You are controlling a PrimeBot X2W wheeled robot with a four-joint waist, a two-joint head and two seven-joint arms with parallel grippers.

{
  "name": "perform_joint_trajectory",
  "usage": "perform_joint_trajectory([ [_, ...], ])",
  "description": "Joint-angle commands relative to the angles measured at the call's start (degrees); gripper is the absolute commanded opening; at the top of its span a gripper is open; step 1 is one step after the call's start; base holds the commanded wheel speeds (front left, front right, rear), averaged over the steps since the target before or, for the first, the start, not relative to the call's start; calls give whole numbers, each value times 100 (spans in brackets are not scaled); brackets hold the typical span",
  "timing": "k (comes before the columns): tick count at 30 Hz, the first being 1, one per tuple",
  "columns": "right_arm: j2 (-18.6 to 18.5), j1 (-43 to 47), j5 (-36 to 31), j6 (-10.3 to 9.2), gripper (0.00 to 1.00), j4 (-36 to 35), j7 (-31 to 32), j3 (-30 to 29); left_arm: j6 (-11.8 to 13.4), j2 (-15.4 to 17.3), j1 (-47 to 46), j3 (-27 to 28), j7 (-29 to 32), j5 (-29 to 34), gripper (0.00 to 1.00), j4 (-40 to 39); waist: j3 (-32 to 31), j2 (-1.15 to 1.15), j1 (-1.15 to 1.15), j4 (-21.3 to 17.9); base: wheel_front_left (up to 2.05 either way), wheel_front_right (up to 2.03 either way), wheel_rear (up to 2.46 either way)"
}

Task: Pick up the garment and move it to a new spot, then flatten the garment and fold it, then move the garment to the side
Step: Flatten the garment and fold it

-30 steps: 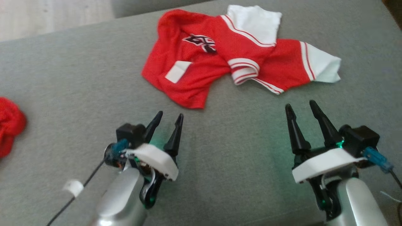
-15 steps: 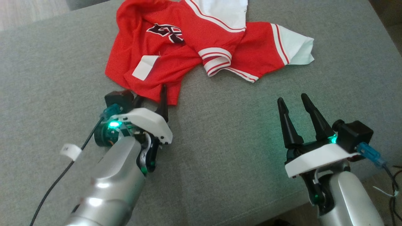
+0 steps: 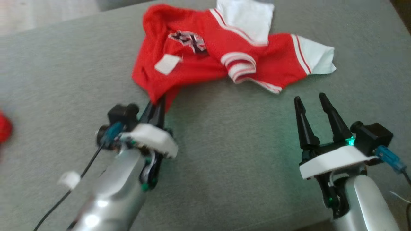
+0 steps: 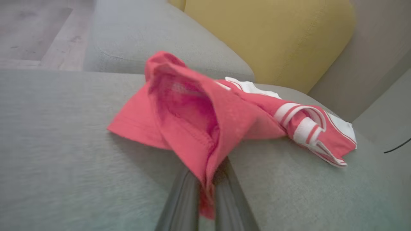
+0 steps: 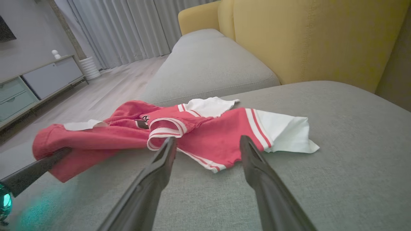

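Observation:
The garment [image 3: 199, 61] is a red jersey with white striped sleeves, lying crumpled on the grey sofa seat [image 3: 224, 154]. My left gripper [image 3: 159, 104] is shut on its near red hem, and the cloth rises in a peak from the pinch. In the left wrist view the hem of the garment [image 4: 199, 115] hangs between the closed fingers of the left gripper [image 4: 207, 170]. My right gripper [image 3: 310, 98] stands open just short of the garment's right sleeve, not touching it. The right wrist view shows the garment [image 5: 208, 131] beyond the spread right gripper [image 5: 208, 141], with a left finger [image 5: 35, 170] at the lower left.
A second red cloth item [image 3: 3, 126] lies at the seat's left edge. A yellow back cushion [image 5: 305, 38] stands behind the garment, with another grey seat [image 5: 208, 61] beside it. Wooden floor [image 5: 96, 93] and a low cabinet [image 5: 38, 80] lie past the sofa.
My left gripper went forward to the garment's near hem, shut on it, and the hem is now lifted and bunched. The head camera shifted. The right gripper stayed open.

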Motion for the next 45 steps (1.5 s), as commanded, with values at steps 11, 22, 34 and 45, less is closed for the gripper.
perform_joint_trajectory([
  [11, -9, 170, -55, -4, 100, -420, 223, -154, 672, 1624, 1668, 277, -133, 770, 0, -2353, -520, 0, 0, 774, 0, 0, 0],
  [22, -9, 289, -63, -4, 100, -428, 400, -255, 758, 1504, 2497, 1067, -135, 362, 100, -2374, -744, 0, 0, 847, 0, 0, 0],
  [34, -9, 509, -144, -4, 100, -417, 657, -263, 623, 1266, 3333, 2691, -136, 1173, 100, -3706, -1100, 0, 0, 933, 0, 0, 0],
  [45, -9, 95, 456, -4, 100, 56, 1686, 1153, 355, 958, 3266, 2671, -137, 1398, 100, -3636, -868, 0, 0, 1111, 0, 0, 0],
])
